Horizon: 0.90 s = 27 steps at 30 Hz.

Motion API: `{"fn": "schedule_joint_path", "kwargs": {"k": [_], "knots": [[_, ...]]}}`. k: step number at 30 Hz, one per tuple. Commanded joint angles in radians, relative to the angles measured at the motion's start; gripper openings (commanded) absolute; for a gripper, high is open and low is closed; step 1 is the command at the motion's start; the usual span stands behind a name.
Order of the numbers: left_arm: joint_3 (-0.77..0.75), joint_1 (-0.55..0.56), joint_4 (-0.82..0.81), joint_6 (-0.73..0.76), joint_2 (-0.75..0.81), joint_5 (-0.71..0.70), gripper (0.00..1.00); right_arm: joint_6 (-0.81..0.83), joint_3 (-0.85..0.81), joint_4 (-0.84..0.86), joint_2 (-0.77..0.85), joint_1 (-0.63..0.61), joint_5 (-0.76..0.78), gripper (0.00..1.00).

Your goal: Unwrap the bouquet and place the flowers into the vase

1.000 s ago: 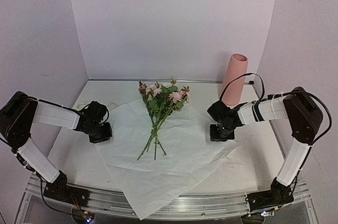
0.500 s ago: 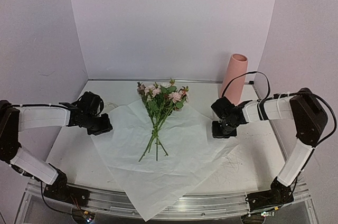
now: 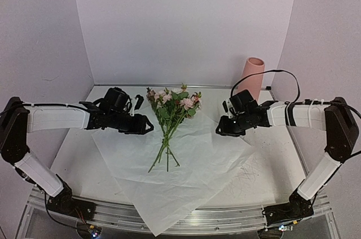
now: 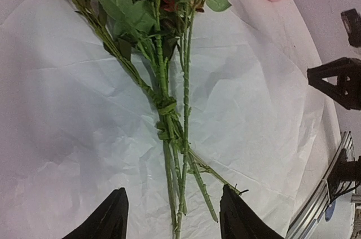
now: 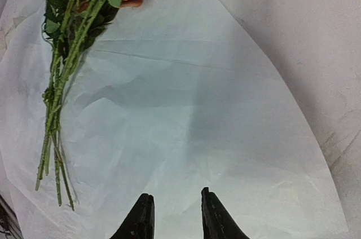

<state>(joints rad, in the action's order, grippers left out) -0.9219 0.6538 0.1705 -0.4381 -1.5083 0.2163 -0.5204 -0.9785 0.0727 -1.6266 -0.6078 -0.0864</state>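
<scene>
Top external view showed the flowers (image 3: pixel 172 109) lying on the spread paper (image 3: pixel 192 177), the vase (image 3: pixel 252 75) upright behind. Left gripper (image 3: pixel 146 127) and right gripper (image 3: pixel 221 130) flanked them, both parted and empty.

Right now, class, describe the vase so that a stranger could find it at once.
Start at the white table and go to its far right corner, by the back wall. There stands the vase: a tall, slim, salmon-pink tube, the only upright thing, while the flowers lie flat on the paper.
</scene>
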Motion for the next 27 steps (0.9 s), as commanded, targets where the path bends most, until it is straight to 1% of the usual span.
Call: {"fn": "schedule_joint_path", "kwargs": {"k": [1,2,4,6,8,11,12,14,17,21,24,27], "knots": [[-0.040,0.004,-0.101,0.046,-0.036,0.015,0.63,-0.089,-0.089,0.107,-0.093,-0.046,-0.097,0.37],[-0.037,0.005,-0.110,0.048,-0.039,0.011,0.66,-0.107,-0.109,0.120,-0.116,-0.062,-0.086,0.42],[-0.028,0.004,-0.128,0.052,-0.035,-0.006,0.72,-0.144,-0.144,0.152,-0.157,-0.094,-0.062,0.49],[-0.014,0.004,-0.138,0.056,-0.025,-0.032,0.78,-0.175,-0.176,0.174,-0.201,-0.117,-0.029,0.53],[-0.001,0.005,-0.146,0.058,-0.015,-0.058,0.84,-0.214,-0.211,0.188,-0.238,-0.136,0.005,0.53],[0.019,0.004,-0.152,0.039,-0.002,-0.116,0.98,-0.269,-0.230,0.240,-0.273,-0.150,0.040,0.62],[0.028,0.004,-0.154,0.025,0.006,-0.144,0.99,-0.286,-0.233,0.258,-0.285,-0.154,0.045,0.64],[0.061,0.002,-0.164,-0.007,0.035,-0.197,1.00,-0.308,-0.257,0.279,-0.311,-0.158,0.055,0.63],[0.098,0.000,-0.206,-0.025,0.068,-0.245,1.00,-0.333,-0.303,0.280,-0.364,-0.162,0.053,0.58],[0.124,-0.001,-0.216,-0.011,0.100,-0.262,1.00,-0.365,-0.362,0.280,-0.428,-0.169,0.049,0.49],[0.143,-0.002,-0.214,-0.002,0.123,-0.279,1.00,-0.380,-0.402,0.280,-0.471,-0.172,0.039,0.46],[0.160,-0.003,-0.215,0.004,0.141,-0.285,1.00,-0.383,-0.443,0.281,-0.512,-0.177,0.028,0.45]]}}
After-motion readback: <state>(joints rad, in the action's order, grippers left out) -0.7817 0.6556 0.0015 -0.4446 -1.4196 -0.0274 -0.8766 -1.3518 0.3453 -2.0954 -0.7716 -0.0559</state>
